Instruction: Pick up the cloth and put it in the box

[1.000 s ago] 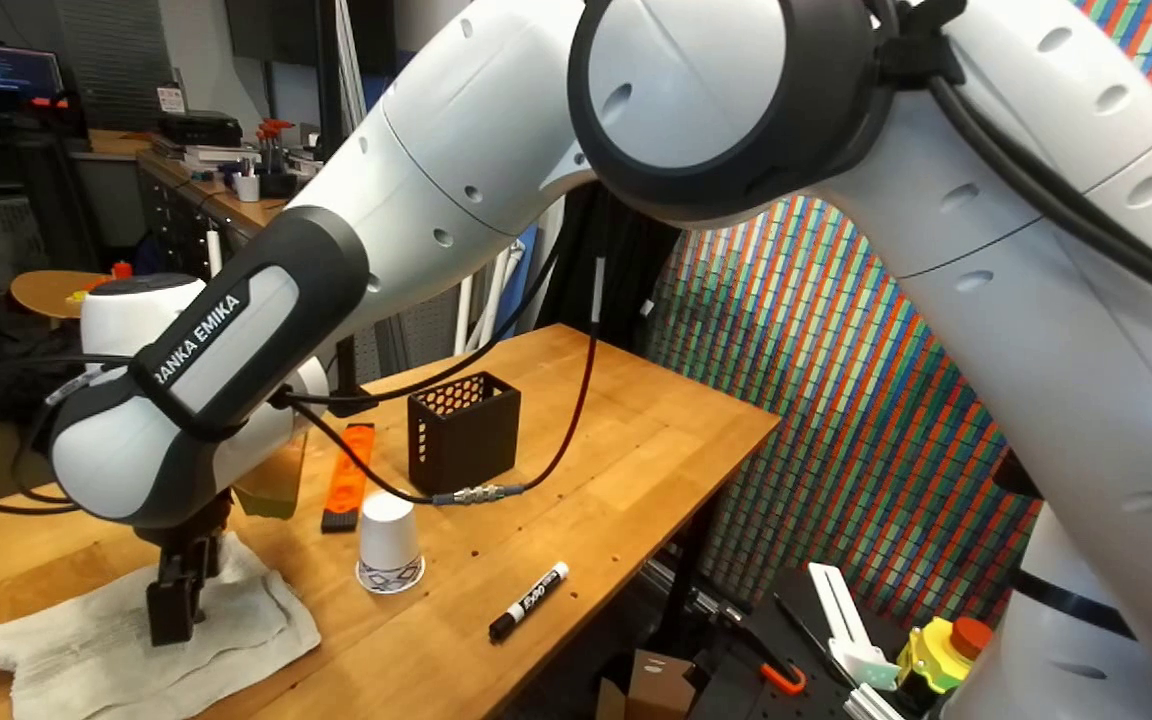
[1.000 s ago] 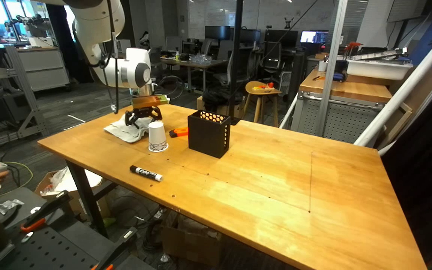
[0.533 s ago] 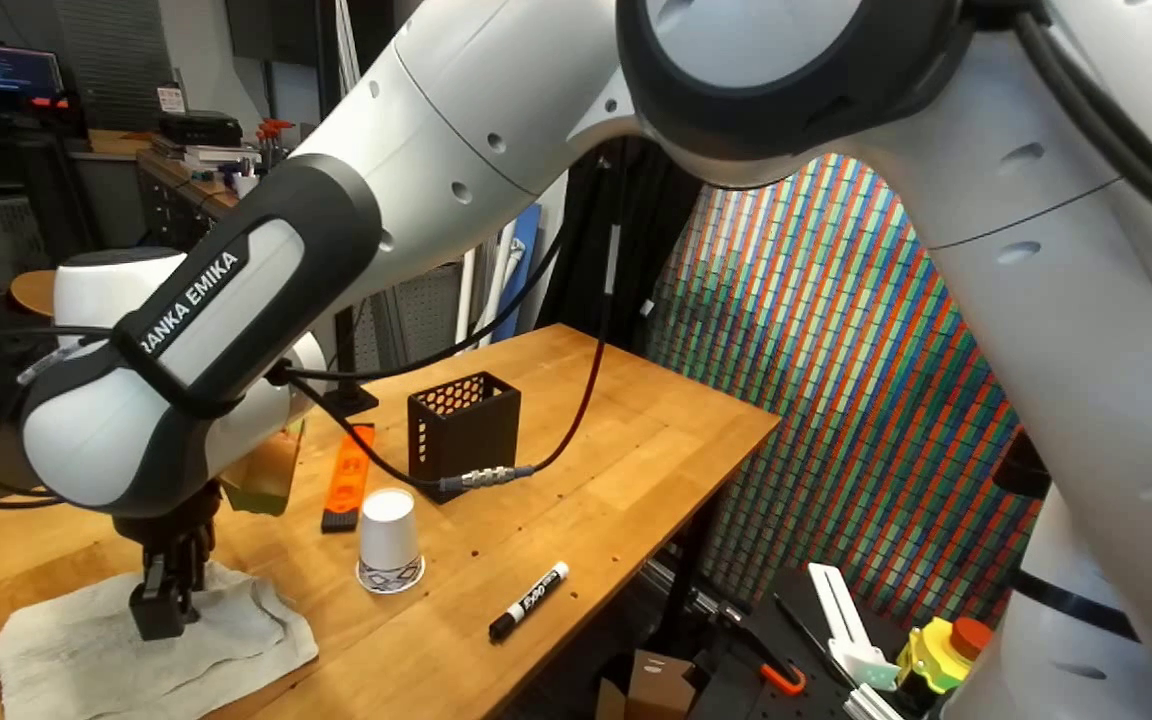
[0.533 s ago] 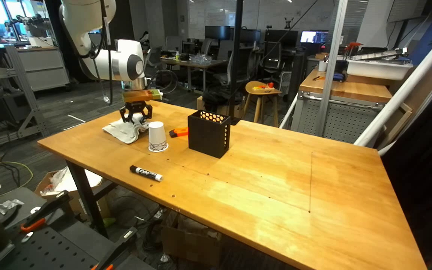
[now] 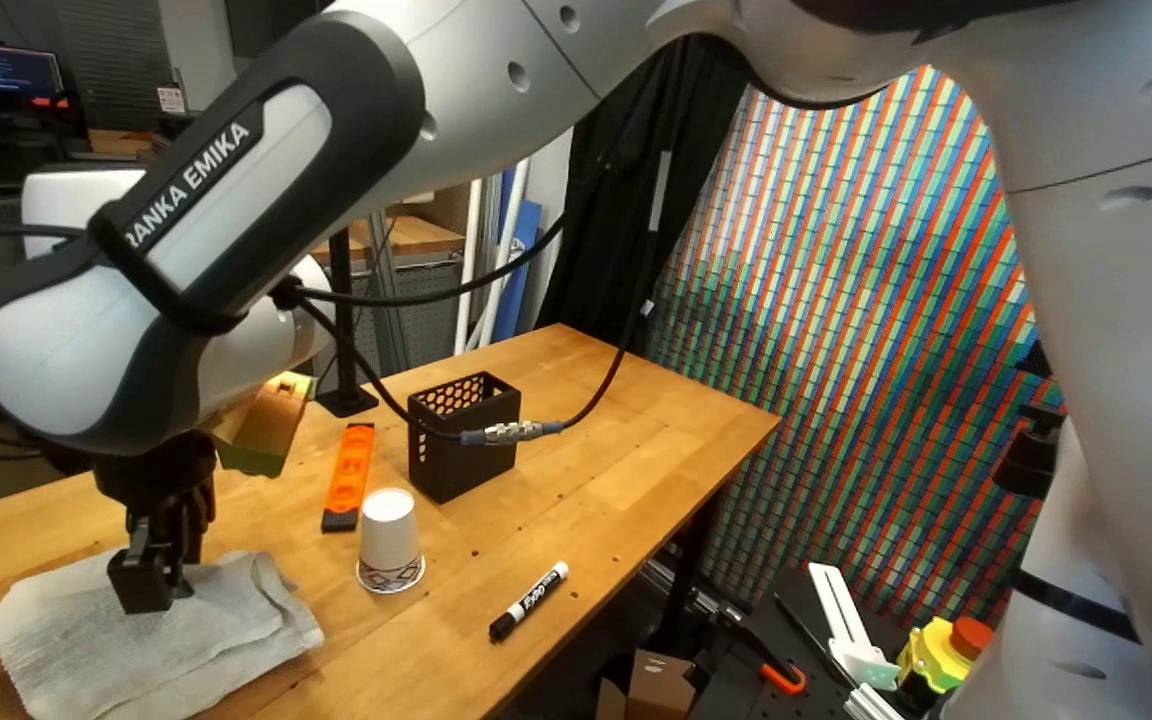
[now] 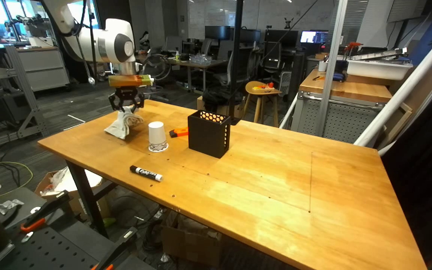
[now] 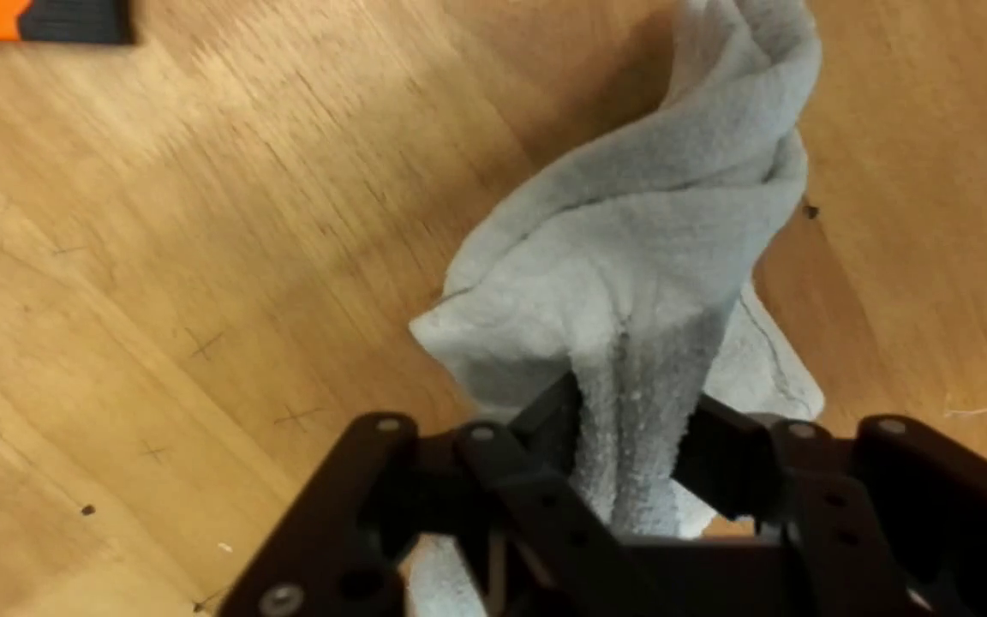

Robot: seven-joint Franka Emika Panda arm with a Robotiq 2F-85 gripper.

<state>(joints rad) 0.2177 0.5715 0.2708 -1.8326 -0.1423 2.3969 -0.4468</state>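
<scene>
Claw (image 6: 127, 108) pinches a fold of the cloth (image 6: 120, 127), whose rest droops near the worktop (image 6: 246, 183)'s left edge. Best raise that tail clear of the cup (image 6: 157, 134), then feed it into the box (image 6: 205, 135) nearer the far edge.

the cloth (image 7: 631, 231) is made of matt, rough-textured fabric; the box (image 6: 205, 135) is walled in dull, plastic-looking material; smooth paper is suggested by the cup (image 6: 156, 134); the table (image 6: 283, 176) is topped with faintly glossy wood.
</scene>
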